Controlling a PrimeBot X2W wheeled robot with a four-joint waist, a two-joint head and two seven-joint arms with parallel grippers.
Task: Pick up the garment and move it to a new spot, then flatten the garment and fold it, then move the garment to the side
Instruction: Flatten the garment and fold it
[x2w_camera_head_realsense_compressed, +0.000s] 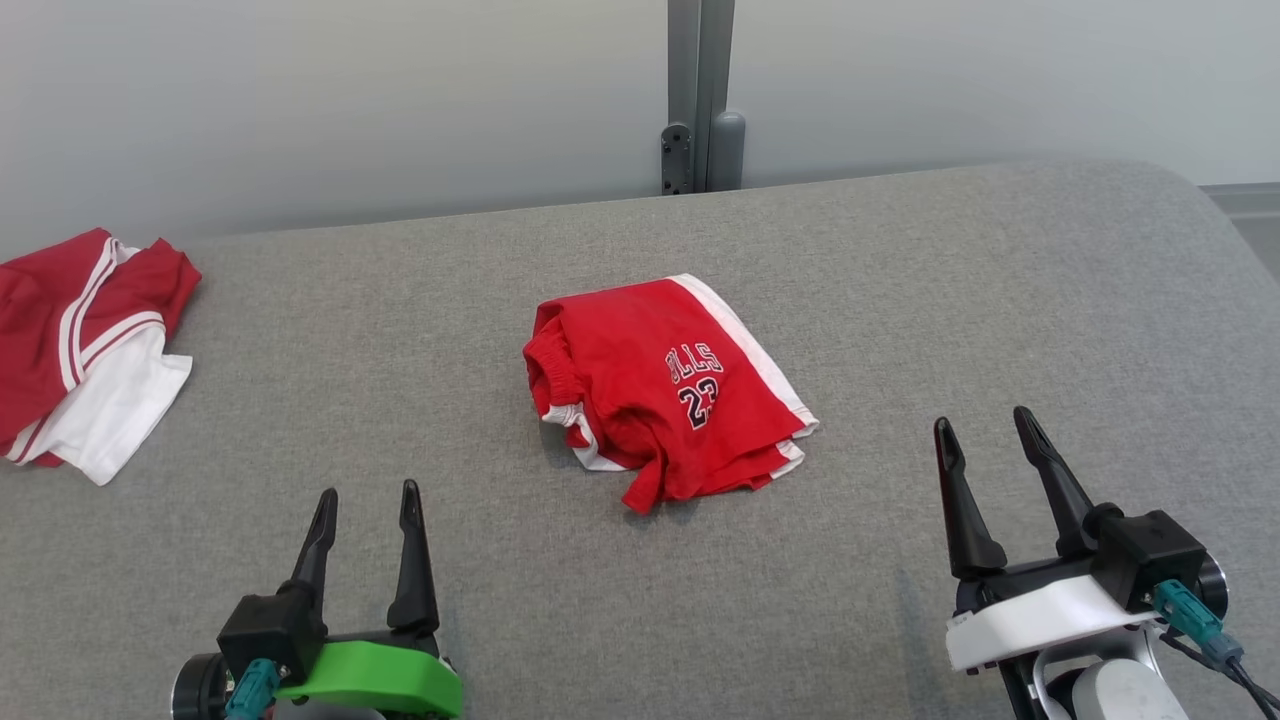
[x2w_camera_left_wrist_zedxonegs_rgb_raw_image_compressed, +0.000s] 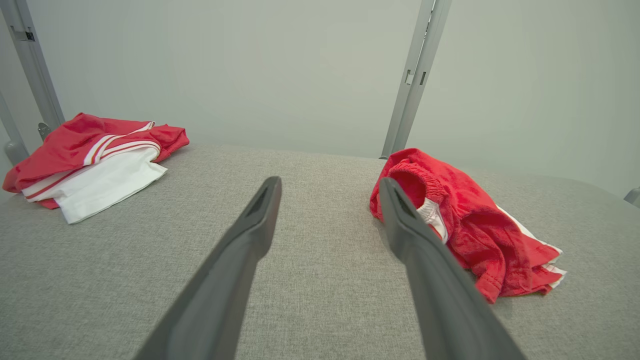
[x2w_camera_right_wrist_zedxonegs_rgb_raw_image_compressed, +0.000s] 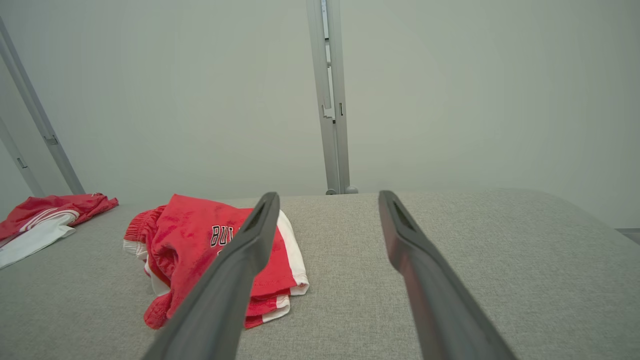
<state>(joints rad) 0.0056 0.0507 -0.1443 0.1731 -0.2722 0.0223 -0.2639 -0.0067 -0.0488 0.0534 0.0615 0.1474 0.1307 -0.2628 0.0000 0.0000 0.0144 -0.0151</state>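
Crumpled red shorts (x2w_camera_head_realsense_compressed: 665, 390) on desk (x2w_camera_head_realsense_compressed: 900, 280); left hand (x2w_camera_head_realsense_compressed: 368, 491) and right hand (x2w_camera_head_realsense_compressed: 982, 418) fingers apart, empty.

Grey woven-fabric surface (x2w_camera_head_realsense_compressed: 900, 280) w/ rounded far-right corner. Behind it, plain pale wall panels (x2w_camera_head_realsense_compressed: 350, 100), matte, soft even light. Grey metal upright (x2w_camera_head_realsense_compressed: 700, 80) btwn panels at centre back, small bracket (x2w_camera_head_realsense_compressed: 677, 158) near its base. Bit of grey floor (x2w_camera_head_realsense_compressed: 1250, 215) past the corner.
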